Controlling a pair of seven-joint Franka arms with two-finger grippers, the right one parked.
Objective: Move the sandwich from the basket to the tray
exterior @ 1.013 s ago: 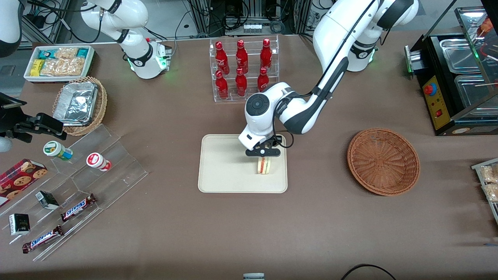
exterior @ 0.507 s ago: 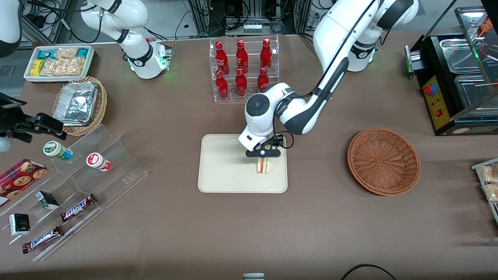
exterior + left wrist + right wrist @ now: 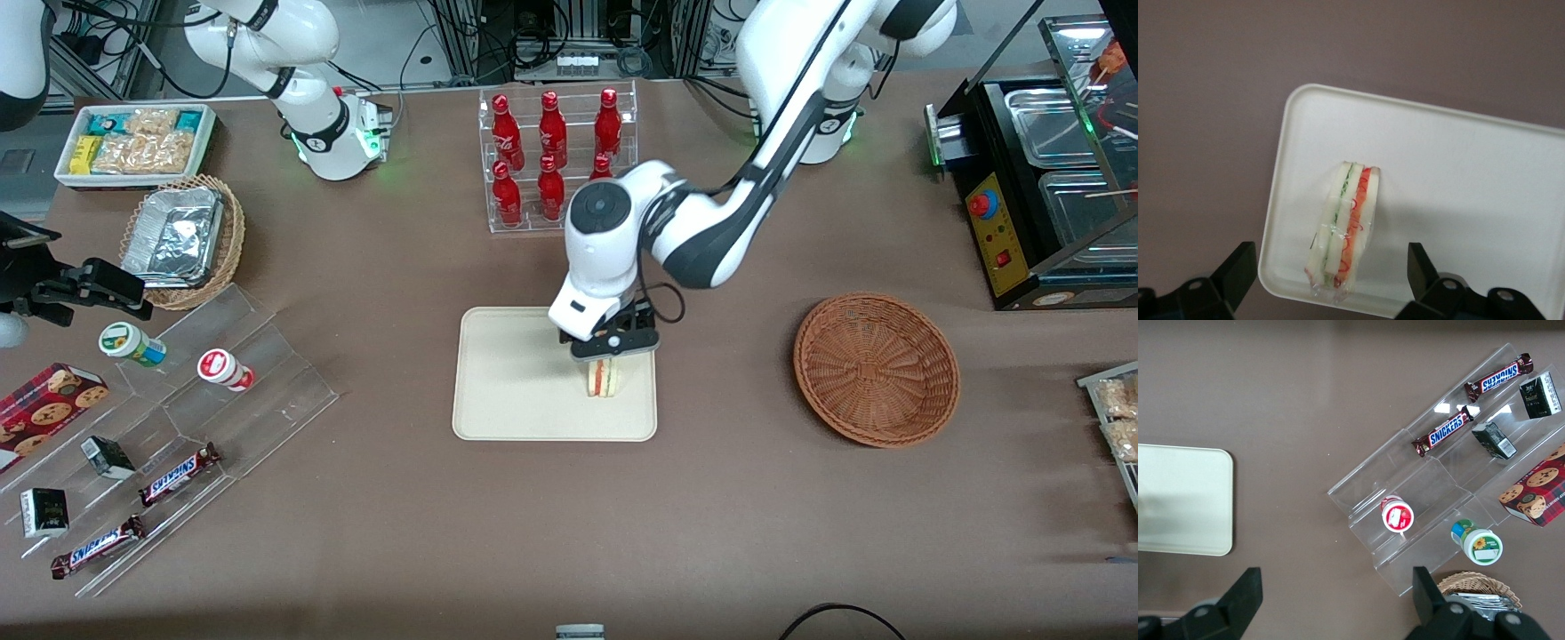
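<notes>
Brown table (image 3: 711, 498) bears tray (image 3: 507, 391), basket (image 3: 876, 369).

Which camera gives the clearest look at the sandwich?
The left wrist view: the sandwich on the tray shows its layers, with the open claw above. The front view shows it partly under the claw; the right wrist view misses it.

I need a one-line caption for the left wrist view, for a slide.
Open tool above the sandwich, which stands on edge on the cream tray.
</notes>
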